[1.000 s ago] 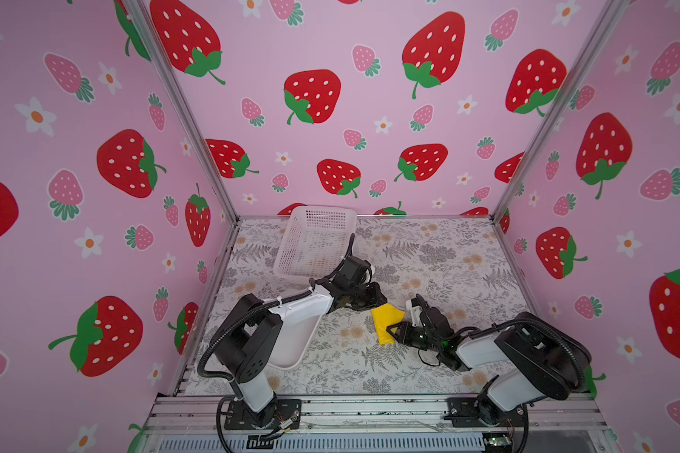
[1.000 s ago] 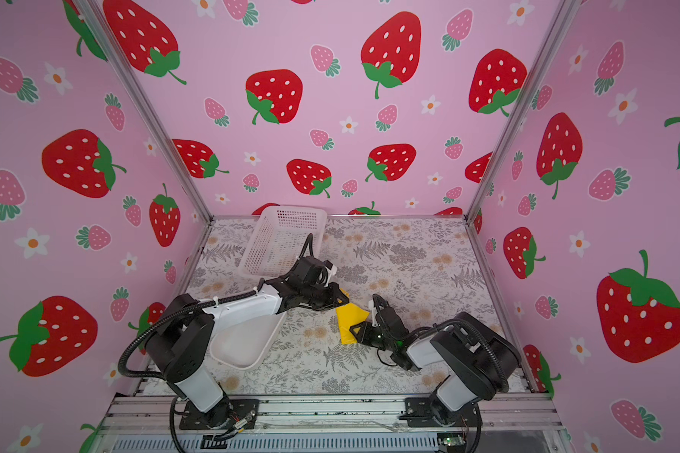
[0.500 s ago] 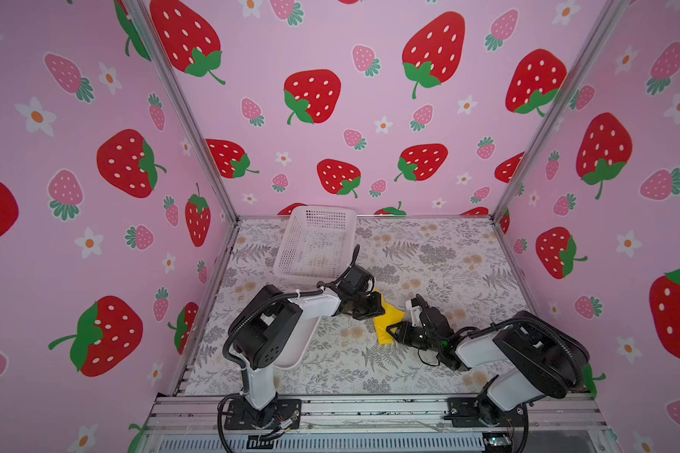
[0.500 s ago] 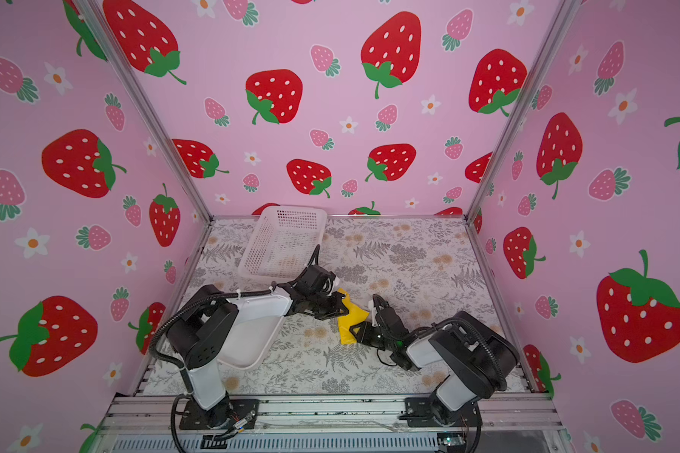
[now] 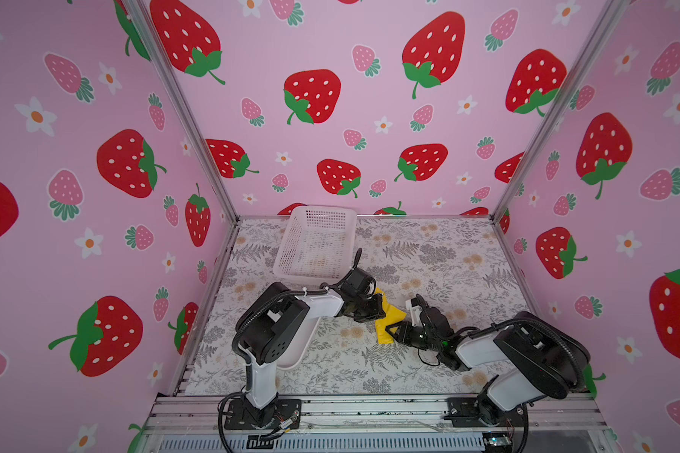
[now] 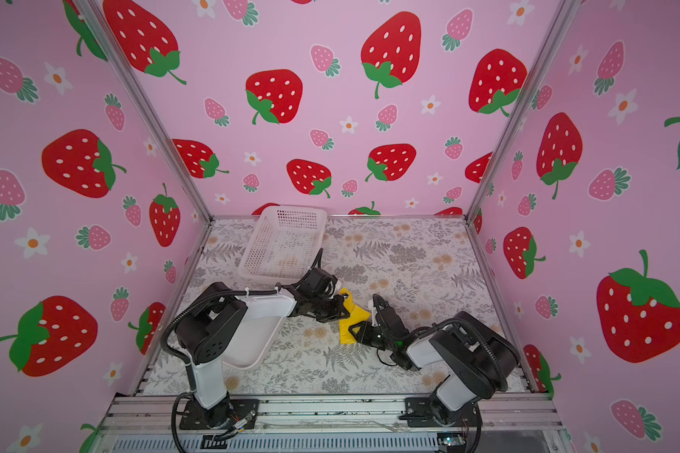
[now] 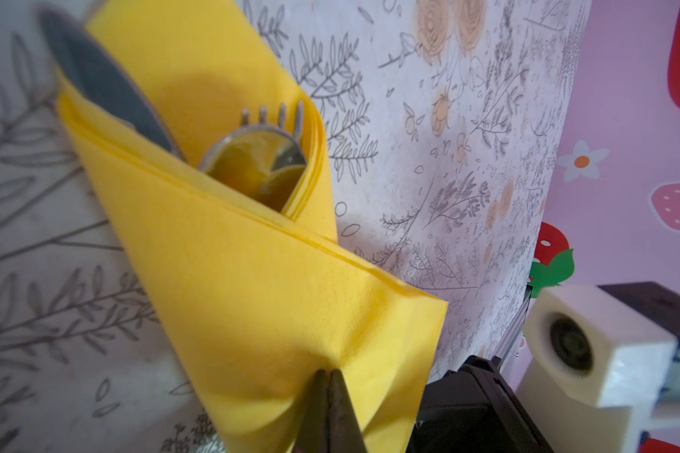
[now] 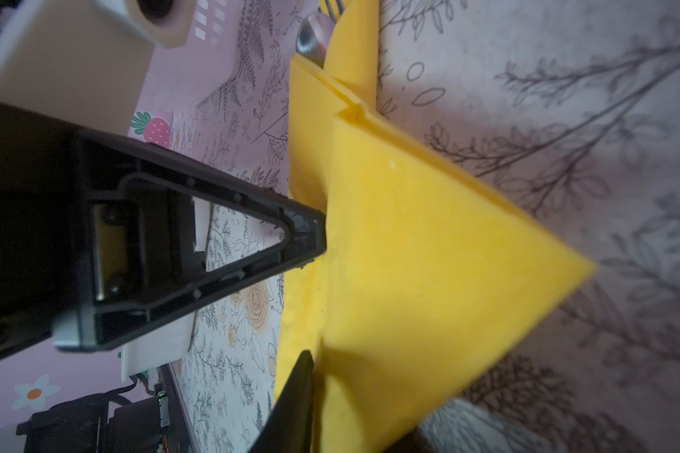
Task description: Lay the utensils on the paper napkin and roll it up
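Working on the flowery table (image 5: 448, 255), just in front of the basket (image 5: 315, 235); keeping the napkin (image 5: 391, 315) folded over the knife (image 7: 103, 90), spoon (image 7: 252, 164) and fork (image 7: 271, 115) to stop any slipping out; pinching its flap with the left gripper (image 7: 328, 376), pressed together; reaching round the fold with the right gripper (image 8: 313, 298), squeezing or not, cannot tell

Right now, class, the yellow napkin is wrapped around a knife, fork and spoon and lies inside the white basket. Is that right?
No: the napkin lies on the table, outside the basket, as a top view shows. It does wrap the knife, fork and spoon.
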Tool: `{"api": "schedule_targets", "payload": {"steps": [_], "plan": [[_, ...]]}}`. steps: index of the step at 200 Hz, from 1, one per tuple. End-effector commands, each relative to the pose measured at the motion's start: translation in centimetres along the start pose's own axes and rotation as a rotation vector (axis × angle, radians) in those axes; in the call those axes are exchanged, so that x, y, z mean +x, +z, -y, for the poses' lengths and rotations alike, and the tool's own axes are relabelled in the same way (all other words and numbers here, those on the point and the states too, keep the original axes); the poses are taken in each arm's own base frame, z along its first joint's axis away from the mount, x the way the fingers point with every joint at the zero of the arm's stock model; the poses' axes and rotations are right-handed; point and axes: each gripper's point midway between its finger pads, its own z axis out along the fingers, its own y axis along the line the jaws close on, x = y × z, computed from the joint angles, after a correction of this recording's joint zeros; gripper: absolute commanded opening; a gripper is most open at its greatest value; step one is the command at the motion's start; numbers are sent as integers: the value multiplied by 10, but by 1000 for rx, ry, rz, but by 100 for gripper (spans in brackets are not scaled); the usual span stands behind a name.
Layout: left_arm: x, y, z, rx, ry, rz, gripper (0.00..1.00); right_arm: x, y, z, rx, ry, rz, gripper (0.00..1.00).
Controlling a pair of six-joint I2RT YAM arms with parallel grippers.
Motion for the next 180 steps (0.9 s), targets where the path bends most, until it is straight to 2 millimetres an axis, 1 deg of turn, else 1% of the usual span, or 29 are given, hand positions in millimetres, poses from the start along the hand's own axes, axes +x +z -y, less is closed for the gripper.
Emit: {"api": "schedule_targets", "payload": {"steps": [1, 16, 44, 93, 119, 140, 180], "plan": [[6, 8, -4, -11, -9, -26, 1, 4, -2, 13, 62, 20, -4, 32], [6, 8, -5, -13, -7, -24, 1, 1, -2, 15, 78, 22, 8, 40], [6, 9, -4, -12, -6, -24, 1, -7, -1, 15, 98, 28, 36, 47], [6, 10, -2, -8, -6, -25, 0, -14, 6, 21, 132, 54, 63, 47], [6, 10, -1, -5, -4, -26, 0, -14, 10, 21, 130, 54, 59, 44], [5, 10, 1, -2, -4, -25, 0, -13, 12, 23, 128, 57, 57, 39], [3, 8, 6, 11, 1, -19, 0, -10, 12, 24, 107, 71, 56, 26]]}}
